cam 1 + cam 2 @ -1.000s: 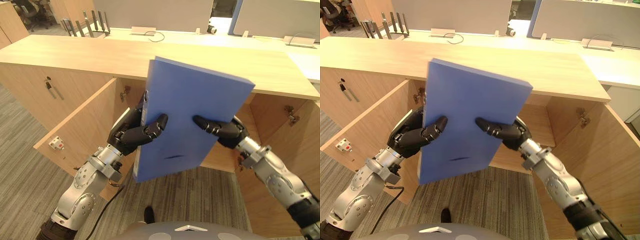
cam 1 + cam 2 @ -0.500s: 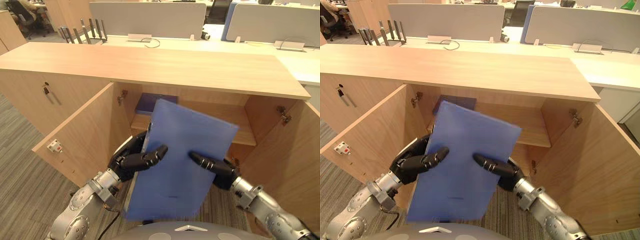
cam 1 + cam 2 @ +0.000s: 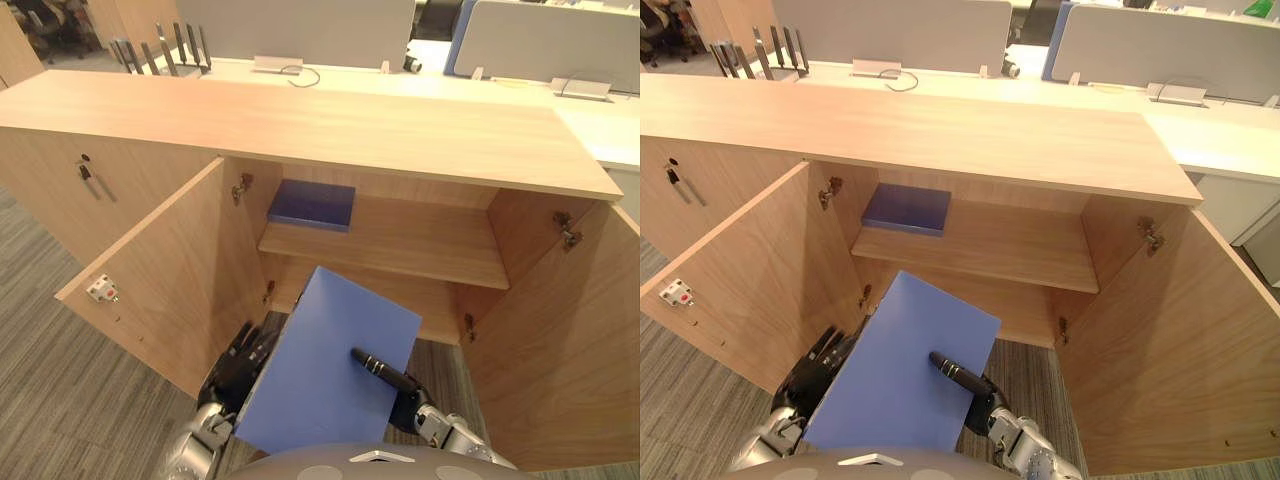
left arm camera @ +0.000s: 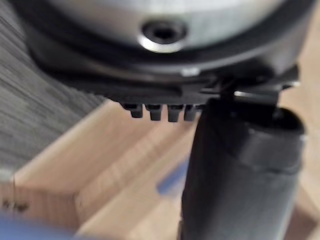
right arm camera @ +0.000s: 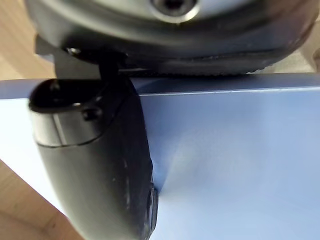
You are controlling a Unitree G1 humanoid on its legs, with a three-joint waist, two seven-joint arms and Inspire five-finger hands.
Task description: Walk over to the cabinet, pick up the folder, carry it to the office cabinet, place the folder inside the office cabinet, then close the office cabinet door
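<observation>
The folder (image 3: pixel 320 385) hung before the open office cabinet (image 3: pixel 300 115), below its shelf (image 3: pixel 400 245). The right hand (image 3: pixel 383 371) pinched it thumb-on-top, and the left hand (image 3: pixel 238 365) was open beside its edge with straight fingers. Likely stiff, light, slick: hold both side edges.

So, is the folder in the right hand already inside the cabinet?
Not yet: the folder is tilted between the left hand and right hand, in front of the open cabinet.

Wooden cabinet shelf (image 3: pixel 400 242), a dark blue folder (image 3: pixel 311 204) flat at its left end.
</observation>
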